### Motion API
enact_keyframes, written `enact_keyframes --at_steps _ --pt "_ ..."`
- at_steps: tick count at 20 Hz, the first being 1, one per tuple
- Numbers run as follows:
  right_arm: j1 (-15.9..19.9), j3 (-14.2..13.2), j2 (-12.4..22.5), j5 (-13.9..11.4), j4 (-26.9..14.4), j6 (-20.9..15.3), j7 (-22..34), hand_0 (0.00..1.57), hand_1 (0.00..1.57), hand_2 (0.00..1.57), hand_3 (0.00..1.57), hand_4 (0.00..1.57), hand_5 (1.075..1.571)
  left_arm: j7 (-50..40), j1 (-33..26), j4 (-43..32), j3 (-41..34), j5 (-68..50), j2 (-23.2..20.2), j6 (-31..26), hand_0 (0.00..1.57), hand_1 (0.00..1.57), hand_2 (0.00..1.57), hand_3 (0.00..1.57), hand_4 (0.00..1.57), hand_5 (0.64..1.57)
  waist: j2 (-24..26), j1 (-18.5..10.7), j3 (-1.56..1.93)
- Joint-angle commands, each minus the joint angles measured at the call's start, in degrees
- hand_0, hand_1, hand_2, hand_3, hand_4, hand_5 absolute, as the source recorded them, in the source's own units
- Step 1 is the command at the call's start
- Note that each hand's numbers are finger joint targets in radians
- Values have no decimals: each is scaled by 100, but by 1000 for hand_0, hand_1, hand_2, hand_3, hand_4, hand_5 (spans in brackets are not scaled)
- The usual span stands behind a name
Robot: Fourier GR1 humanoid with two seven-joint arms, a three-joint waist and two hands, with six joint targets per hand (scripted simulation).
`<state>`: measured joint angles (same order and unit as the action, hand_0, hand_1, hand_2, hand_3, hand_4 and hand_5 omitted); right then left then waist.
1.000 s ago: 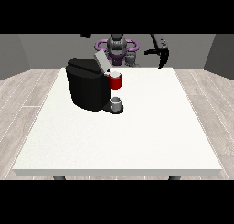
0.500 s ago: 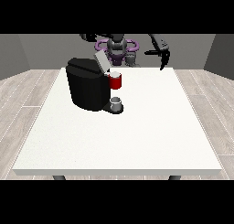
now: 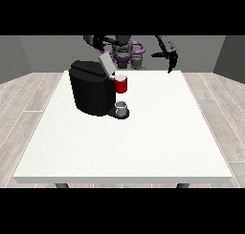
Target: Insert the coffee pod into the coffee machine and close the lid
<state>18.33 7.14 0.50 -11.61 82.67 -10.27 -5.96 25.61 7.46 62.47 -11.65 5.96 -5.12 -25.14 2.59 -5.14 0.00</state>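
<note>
Far left on tabletop (image 3: 143, 147): black coffee machine (image 3: 91, 92), bulky, standing upright. Lid (image 3: 106, 65) tilted up and open, pale underside facing the camera. Red brew head (image 3: 121, 85) at machine front, with a pale disc on top, probably the coffee pod (image 3: 120, 77), so likely seated already. Cannot confirm depth of seating. Small grey cup (image 3: 122, 107) below on the drip base.

Above the machine, hand at the view's left (image 3: 97, 41) raised near the lid's upper edge; fingers too dark and small to read, cannot tell open or curled, cannot tell contact with lid.

Further right, hand at the view's right (image 3: 170, 55) held high behind the tabletop's far edge, well apart from the machine, fingers hanging relaxed and pointing down, holding nothing.

Handling guess: pod light, rigid, thin rim, easy to tip; best pinched at the rim if reseating needed. Lid stiff, hinged at the back; push near the free top edge, down and forward. Machine looks heavy enough not to slide.
</note>
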Motion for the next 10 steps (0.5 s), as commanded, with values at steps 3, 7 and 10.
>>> enact_keyframes --at_steps 3,7,10 --pt "708 -751 167 0 -846 -289 -178 0 0 0 0 395 1571 -104 -237 726 413 109 109 -21 0 0 0 0 376 1571 -333 -454 3" --pt "1040 -1168 450 301 -1247 -29 -305 0 0 0 0 369 1571 -353 -227 1020 473 -22 292 155 0 0 0 0 378 1571 -481 -434 3" --pt "980 -823 118 198 -1238 -66 -225 0 0 0 0 406 1571 206 -304 565 33 -327 -285 -247 0 0 0 0 301 1571 -501 -206 0"
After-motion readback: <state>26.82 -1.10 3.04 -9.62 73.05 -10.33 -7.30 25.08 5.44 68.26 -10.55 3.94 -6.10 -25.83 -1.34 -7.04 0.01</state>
